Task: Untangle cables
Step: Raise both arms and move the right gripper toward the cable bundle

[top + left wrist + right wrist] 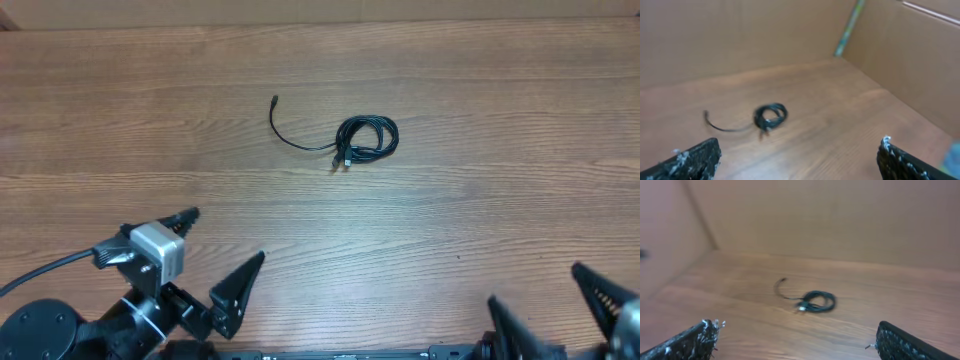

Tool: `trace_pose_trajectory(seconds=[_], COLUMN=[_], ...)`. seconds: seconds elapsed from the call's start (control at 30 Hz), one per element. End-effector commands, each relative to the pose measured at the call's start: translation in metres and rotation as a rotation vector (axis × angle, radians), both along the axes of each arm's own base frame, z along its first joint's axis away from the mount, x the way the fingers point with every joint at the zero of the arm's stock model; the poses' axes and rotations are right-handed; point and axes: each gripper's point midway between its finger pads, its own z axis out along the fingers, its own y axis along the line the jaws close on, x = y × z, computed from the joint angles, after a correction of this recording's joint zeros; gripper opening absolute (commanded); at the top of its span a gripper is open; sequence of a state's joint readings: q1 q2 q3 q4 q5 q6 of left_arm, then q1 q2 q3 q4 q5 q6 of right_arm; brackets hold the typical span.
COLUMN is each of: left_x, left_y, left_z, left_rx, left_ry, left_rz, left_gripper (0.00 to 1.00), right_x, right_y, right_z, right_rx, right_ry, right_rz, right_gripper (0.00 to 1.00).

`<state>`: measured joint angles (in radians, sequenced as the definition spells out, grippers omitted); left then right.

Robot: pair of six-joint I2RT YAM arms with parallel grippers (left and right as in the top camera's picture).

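Both jaws are held wide open and empty, well apart from the cables [367, 138]; these could be dragged whole if several strands are pinched.

A wood-grain desk [120, 120] fills the view, enclosed by plain brown walls [740, 35]. A greenish strip [847, 27] runs up one corner. Light is soft, even.

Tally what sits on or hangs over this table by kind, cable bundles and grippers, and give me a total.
Black cable bundle: 1 (coiled, with one loose tail; the number of cords in it cannot be told)
Grippers: 2 (left gripper and right gripper, both open and empty)
Total: 3
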<state>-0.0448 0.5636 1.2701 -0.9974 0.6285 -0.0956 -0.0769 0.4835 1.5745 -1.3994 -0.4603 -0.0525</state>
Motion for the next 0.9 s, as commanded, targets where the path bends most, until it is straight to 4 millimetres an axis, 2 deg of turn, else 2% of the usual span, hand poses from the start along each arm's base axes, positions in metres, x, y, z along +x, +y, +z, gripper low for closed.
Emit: trace_pose_trajectory(seconds=[0.0, 0.17, 0.3, 0.47, 0.53, 0.7, 0.87], left_x=[-0.013, -0.029, -0.021, 0.002, 0.009, 0.033, 0.055], left_y=[-0.014, -0.029, -0.023, -0.002, -0.001, 0.007, 0.006], left_z=[0.005, 0.009, 0.012, 0.003, 0.001, -0.01, -0.022], left_rx=[-0.052, -0.087, -0.058, -0.092, -0.108, -0.142, -0.159], left_ry=[0.024, 0.032, -0.009, 0.076, 0.106, 0.207, 0.3], left_rz=[-0.101, -0.222, -0.175, 0.013, 0.033, 0.111, 0.126], left_gripper=[0.99, 1.0, 0.99, 0.98, 0.98, 0.93, 0.93], right_x=[-0.017, -0.022, -0.017, 0.024, 0.041, 0.095, 0.156], right_y=[0.024, 0.034, 0.032, -0.014, -0.025, -0.03, -0.033], right_z=[0.009, 0.013, 0.026, 0.026, 0.024, 0.013, -0.018], right_rx=[0.037, 0.052, 0.065, 0.171, 0.204, 0.298, 0.37], right_ry=[-0.015, -0.029, -0.076, 0.008, 0.051, 0.214, 0.423], right_rz=[0.154, 0.222, 0.208, -0.12, -0.189, -0.237, -0.278], right_gripper=[1.0, 1.0, 1.0, 1.0, 1.0, 1.0, 1.0])
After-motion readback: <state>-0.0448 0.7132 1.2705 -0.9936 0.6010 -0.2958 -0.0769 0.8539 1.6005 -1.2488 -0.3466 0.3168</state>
